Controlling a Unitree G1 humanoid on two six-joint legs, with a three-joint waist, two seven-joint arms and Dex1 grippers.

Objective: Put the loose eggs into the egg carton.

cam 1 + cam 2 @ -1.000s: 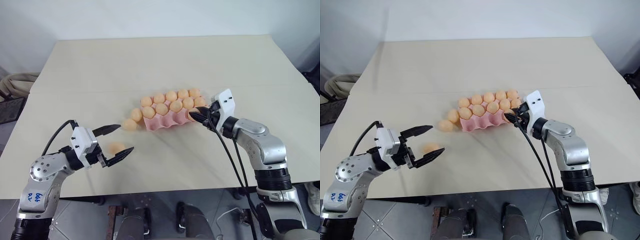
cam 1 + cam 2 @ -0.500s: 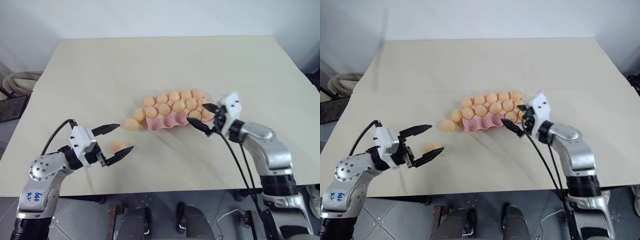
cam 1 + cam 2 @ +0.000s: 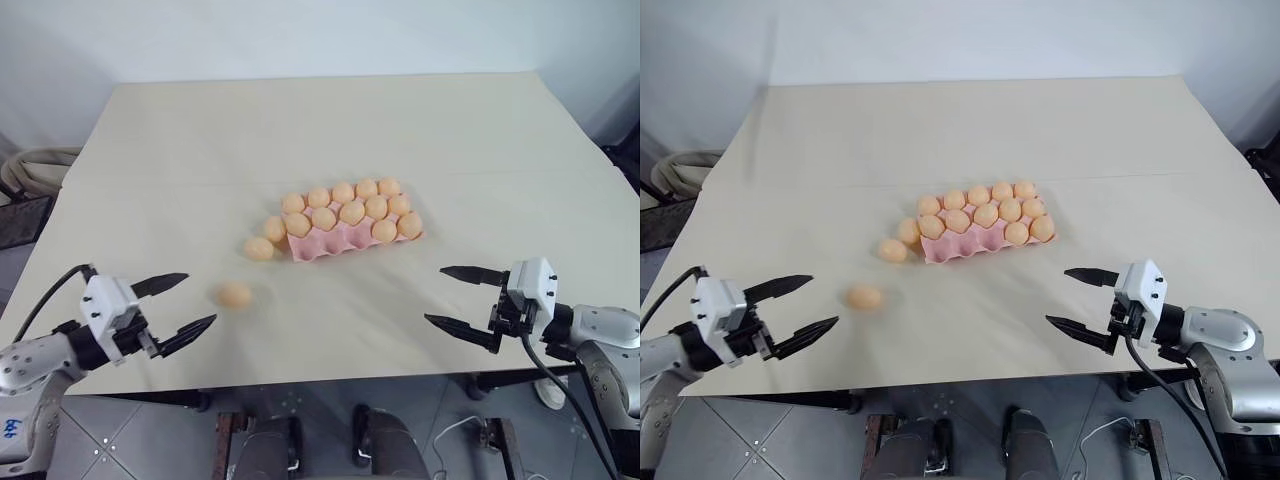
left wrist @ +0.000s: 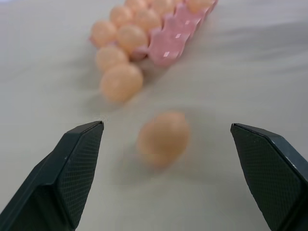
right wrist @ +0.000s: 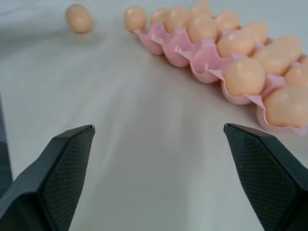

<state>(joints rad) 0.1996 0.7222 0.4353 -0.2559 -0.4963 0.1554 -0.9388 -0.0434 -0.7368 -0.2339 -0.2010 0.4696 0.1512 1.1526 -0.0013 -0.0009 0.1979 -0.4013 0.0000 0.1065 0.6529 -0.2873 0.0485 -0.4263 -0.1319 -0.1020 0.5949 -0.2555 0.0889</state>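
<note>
Pink egg carton (image 3: pixel 345 238) mid-table, loose eggs (image 3: pixel 235 294) left of it, left gripper (image 3: pixel 172 304) and right gripper (image 3: pixel 462 297) spread wide, empty, left wrist view shows empty near cups (image 4: pixel 169 48).

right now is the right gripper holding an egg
No, the right gripper is open with nothing between its fingers, hanging over bare table well apart from the egg carton.

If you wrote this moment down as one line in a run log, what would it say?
left gripper: open, empty, facing nearest loose egg | right gripper: open, empty, apart from egg carton | loose eggs on table: three
</note>
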